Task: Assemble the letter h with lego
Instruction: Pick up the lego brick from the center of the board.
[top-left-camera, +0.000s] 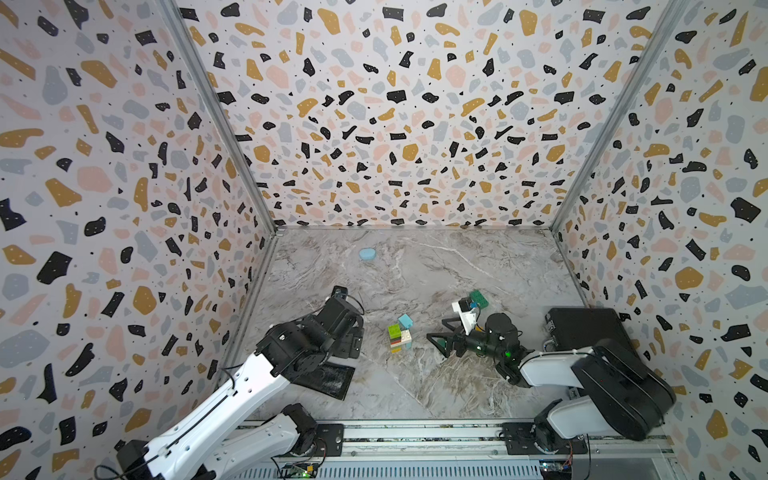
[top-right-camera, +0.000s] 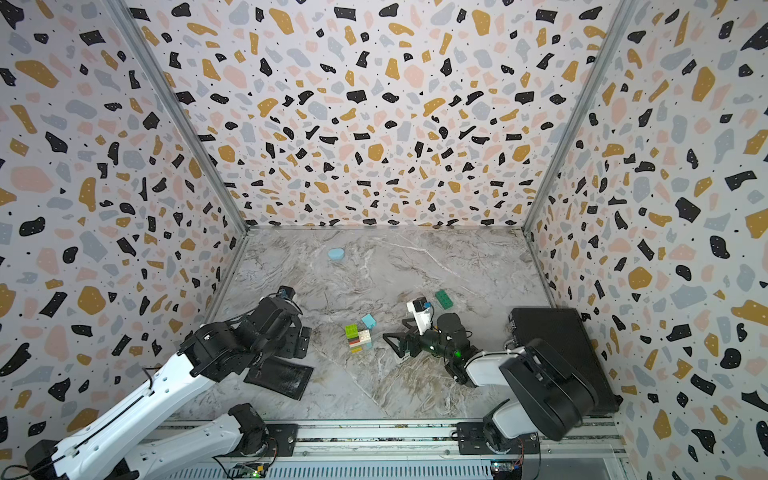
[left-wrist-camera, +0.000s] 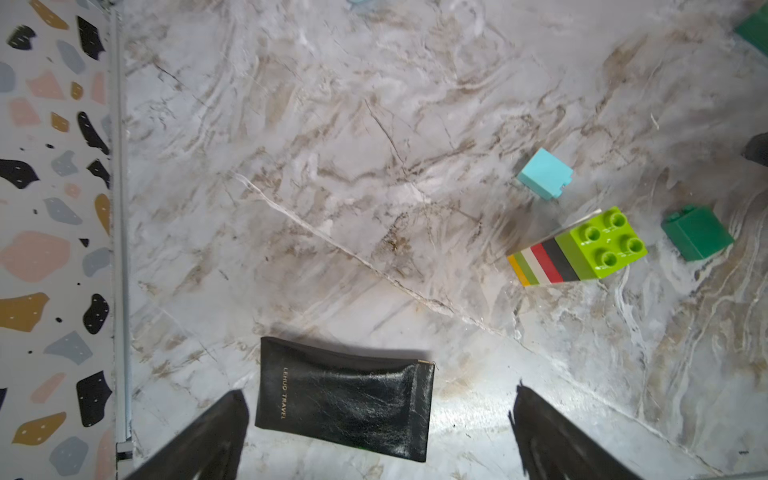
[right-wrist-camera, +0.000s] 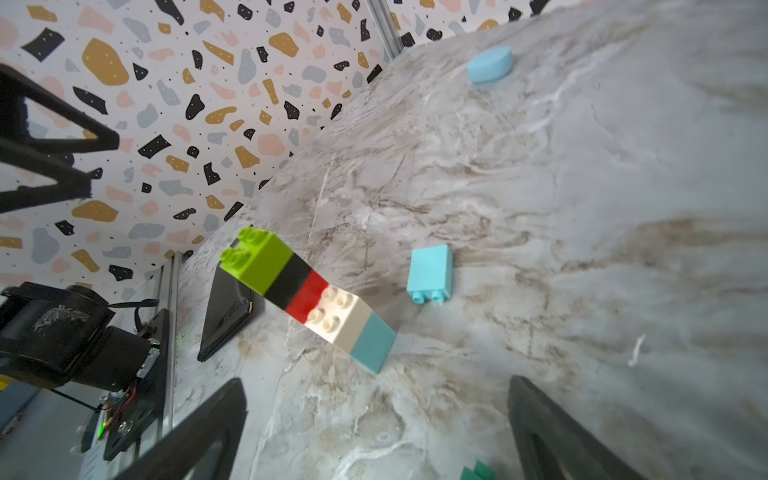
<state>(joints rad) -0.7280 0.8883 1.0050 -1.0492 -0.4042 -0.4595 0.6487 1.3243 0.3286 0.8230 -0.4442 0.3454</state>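
Observation:
The lego stack (top-left-camera: 400, 338) (top-right-camera: 359, 338) stands upright on the marble table between both arms. Its tall column (left-wrist-camera: 582, 253) is topped by a lime brick over black, red, white, lime and yellow. A shorter white-over-teal column (right-wrist-camera: 345, 320) adjoins it. A loose light blue brick (top-left-camera: 405, 321) (left-wrist-camera: 544, 173) (right-wrist-camera: 430, 272) lies just behind. Dark green bricks (top-left-camera: 478, 299) (left-wrist-camera: 696, 232) lie to the right. My left gripper (top-left-camera: 353, 338) (left-wrist-camera: 378, 395) hangs open left of the stack. My right gripper (top-left-camera: 438, 334) (right-wrist-camera: 376, 382) is open to its right, empty.
A black leather pouch (left-wrist-camera: 345, 399) (top-left-camera: 328, 378) lies on the table under my left gripper. A black case (top-left-camera: 586, 328) sits at the right wall. A smooth pale-blue oval lump (top-left-camera: 367, 254) (right-wrist-camera: 489, 64) rests far back left. Patterned walls enclose three sides.

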